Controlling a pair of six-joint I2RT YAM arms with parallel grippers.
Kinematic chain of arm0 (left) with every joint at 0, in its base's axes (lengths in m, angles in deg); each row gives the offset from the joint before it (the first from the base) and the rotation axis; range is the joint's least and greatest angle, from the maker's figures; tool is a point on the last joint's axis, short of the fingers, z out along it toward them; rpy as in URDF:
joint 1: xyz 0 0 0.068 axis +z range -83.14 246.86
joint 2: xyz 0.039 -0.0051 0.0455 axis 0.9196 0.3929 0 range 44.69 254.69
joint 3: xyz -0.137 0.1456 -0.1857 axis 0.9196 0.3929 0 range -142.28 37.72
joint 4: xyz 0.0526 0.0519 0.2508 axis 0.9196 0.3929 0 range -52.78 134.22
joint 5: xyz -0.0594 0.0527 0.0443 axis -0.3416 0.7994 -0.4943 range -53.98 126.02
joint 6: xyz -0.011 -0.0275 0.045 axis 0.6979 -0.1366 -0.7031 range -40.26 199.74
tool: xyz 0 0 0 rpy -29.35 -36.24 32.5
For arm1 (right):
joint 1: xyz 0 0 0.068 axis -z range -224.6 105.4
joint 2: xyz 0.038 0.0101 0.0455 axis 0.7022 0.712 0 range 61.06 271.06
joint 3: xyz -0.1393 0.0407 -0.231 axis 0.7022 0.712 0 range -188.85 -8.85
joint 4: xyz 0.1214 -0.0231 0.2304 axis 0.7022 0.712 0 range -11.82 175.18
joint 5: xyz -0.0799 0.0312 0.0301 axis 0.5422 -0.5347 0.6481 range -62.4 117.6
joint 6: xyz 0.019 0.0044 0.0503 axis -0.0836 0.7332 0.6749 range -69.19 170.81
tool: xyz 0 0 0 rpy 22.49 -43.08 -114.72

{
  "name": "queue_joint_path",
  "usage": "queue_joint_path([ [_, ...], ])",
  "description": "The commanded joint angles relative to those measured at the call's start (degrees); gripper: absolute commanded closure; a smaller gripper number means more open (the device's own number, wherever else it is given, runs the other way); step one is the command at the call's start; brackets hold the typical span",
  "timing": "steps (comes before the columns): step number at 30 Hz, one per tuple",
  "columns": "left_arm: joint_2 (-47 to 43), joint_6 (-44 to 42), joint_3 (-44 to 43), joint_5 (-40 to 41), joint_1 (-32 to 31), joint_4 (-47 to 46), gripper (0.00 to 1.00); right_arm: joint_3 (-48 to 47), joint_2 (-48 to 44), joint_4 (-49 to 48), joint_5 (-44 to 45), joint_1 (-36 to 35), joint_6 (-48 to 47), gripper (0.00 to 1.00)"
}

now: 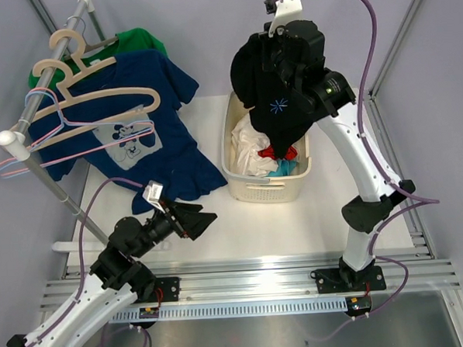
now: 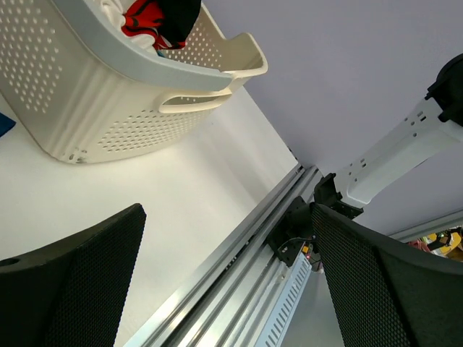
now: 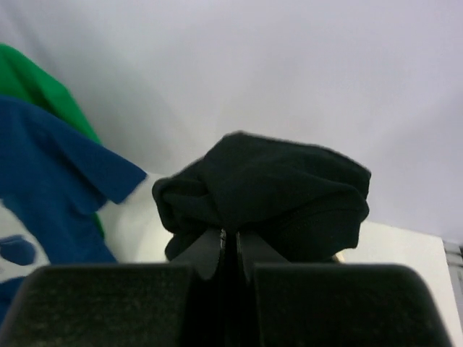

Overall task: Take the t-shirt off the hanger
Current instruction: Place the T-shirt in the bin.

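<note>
A bunched black t-shirt (image 1: 270,101) hangs from my right gripper (image 3: 230,242), which is shut on its fabric (image 3: 268,188) high above the white laundry basket (image 1: 229,154). No hanger is in the black shirt. A blue t-shirt (image 1: 171,138) with a cartoon print hangs at the rack on the left, with beige hangers (image 1: 95,99) and thin wire hangers (image 1: 75,147) in front of it. Low near the table's front left, my left gripper (image 1: 207,219) stands open and holds nothing (image 2: 228,217). It points toward the basket (image 2: 130,123).
A green t-shirt (image 1: 143,42) hangs behind the blue one on the metal rack rail (image 1: 45,90). The basket holds white, red and teal clothes (image 1: 273,160). Aluminium rails (image 1: 253,281) run along the near edge by the arm bases.
</note>
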Motion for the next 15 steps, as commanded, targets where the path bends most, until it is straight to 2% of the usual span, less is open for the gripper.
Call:
queue_joint_path([
  [1,-0.45,0.50,-0.25,-2.31,-0.23,-8.16,0.01,5.76,-2.18,-7.91,-2.98,1.93,1.02,1.00],
  [7,-4.05,0.50,2.30,-0.37,-0.23,-7.99,0.01,12.81,-2.35,-11.87,-3.07,2.02,3.81,1.00],
  [10,-5.28,0.50,3.18,-0.11,-0.23,-8.08,0.01,14.83,-3.06,-12.84,-6.56,2.02,5.05,1.00],
  [15,-6.16,0.15,2.83,0.24,-0.32,-7.20,0.01,4.66,0.18,-6.36,-7.90,2.02,4.97,1.00],
])
